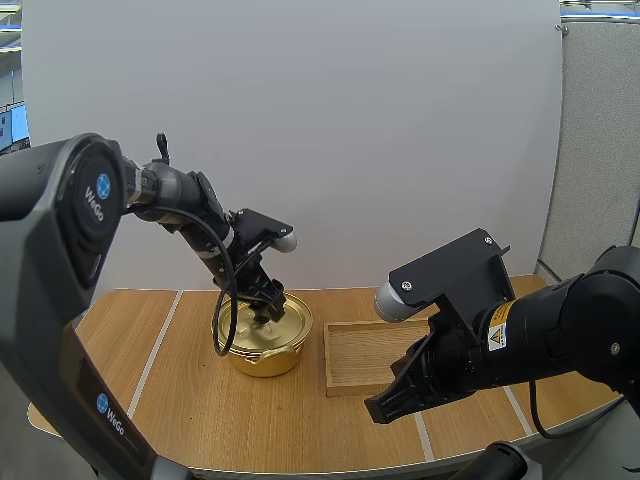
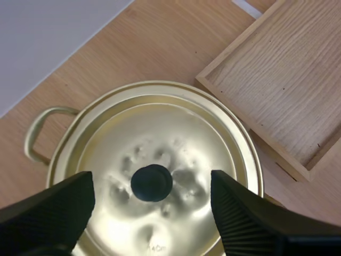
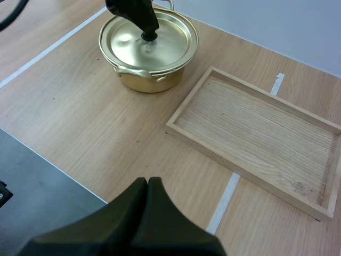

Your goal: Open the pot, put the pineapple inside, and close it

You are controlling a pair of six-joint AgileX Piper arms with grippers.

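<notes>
Left wrist view is showing the left gripper (image 2: 152,181) hanging open, its fingers (image 2: 58,208) flanking the black knob (image 2: 152,184) of the lidded gold pot (image 2: 64,154). The right gripper (image 3: 148,182), fingers pressed together, is hovering over the table (image 3: 101,133) near the wooden tray (image 3: 256,133).

The pot (image 1: 262,352) stands on the table (image 1: 190,400) with the lid (image 1: 292,318) seated on it; the tray (image 1: 365,352) lies just right of the pot; the left gripper (image 1: 268,310) straddles the knob (image 2: 152,183) on the lid
</notes>
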